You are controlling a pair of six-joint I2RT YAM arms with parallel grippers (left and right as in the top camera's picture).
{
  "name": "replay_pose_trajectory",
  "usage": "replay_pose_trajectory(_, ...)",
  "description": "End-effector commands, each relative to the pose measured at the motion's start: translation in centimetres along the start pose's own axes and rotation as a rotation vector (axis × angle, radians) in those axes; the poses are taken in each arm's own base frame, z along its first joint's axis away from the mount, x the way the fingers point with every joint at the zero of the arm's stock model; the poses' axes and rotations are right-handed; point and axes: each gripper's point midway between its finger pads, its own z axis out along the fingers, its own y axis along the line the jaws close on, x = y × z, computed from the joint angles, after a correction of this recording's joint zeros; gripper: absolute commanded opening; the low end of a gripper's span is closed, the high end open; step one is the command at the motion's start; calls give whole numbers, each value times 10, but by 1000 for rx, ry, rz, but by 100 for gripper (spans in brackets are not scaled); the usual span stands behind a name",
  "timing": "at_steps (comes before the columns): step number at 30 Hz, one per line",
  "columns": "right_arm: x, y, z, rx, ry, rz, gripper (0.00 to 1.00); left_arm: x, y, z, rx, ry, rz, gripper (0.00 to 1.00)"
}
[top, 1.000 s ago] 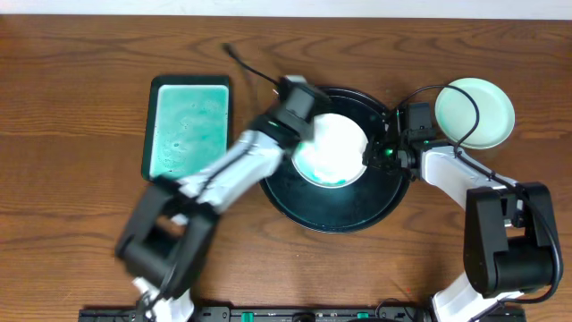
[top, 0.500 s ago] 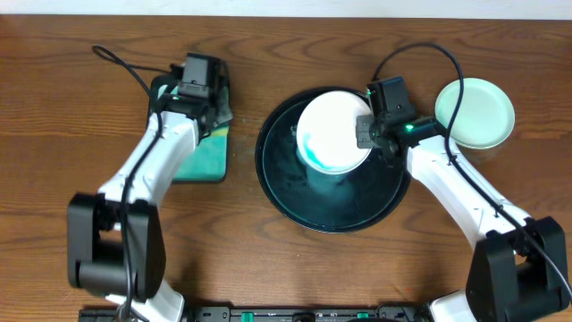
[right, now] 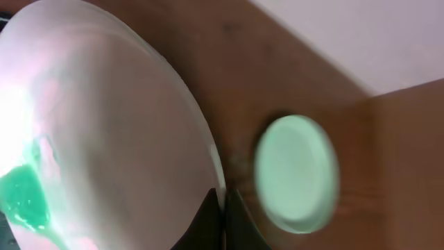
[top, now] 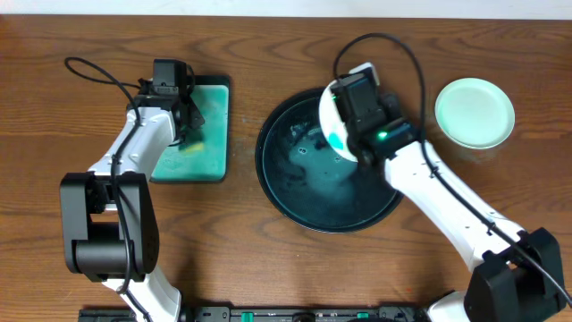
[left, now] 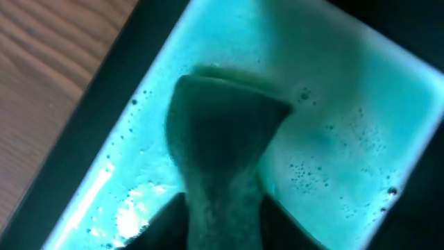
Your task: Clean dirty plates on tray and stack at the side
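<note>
Overhead: note round tray (top: 332, 204) at centre of worktop (top: 50, 250), wetted with teal film. Above its far edge, find smeared plate (top: 328, 105) tilted on edge, rim pinched tight in right hand (right: 223, 208). Right of tray, near but not touching, see second plate (top: 475, 113) lying flat on worktop. Left of tray, see rectangular tray (top: 224, 134) filled with teal liquid (left: 333, 125). Over it, find left hand (top: 185, 123) with dark sponge (left: 222, 146) between fingers, dipped in liquid; cannot tell whether gripped or loose.

Claw (right: 221, 205) on smeared plate (right: 104, 132) rim
</note>
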Motion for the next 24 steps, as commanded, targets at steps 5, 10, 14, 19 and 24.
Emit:
replay_pose_trajectory(5, -33, -15, -37, 185, -88, -347, 1, -9, -2, -6, 6, -35, -11, 56)
replay_pose_trajectory(10, -56, -16, -58, 292, -142, -500, 1, -18, -4, -19, 28, -73, -19, 72)
replay_pose_trajectory(14, -76, -25, -79, 414, -166, -574, 1, -21, -6, -21, 34, -85, -21, 79)
replay_pose_trajectory(19, -94, -26, -100, 486, -193, -648, 1, -21, -6, -21, 34, -84, -22, 79)
replay_pose_trajectory(24, -99, -19, -109, 495, -207, -736, 1, -21, -6, -21, 34, -84, -22, 79)
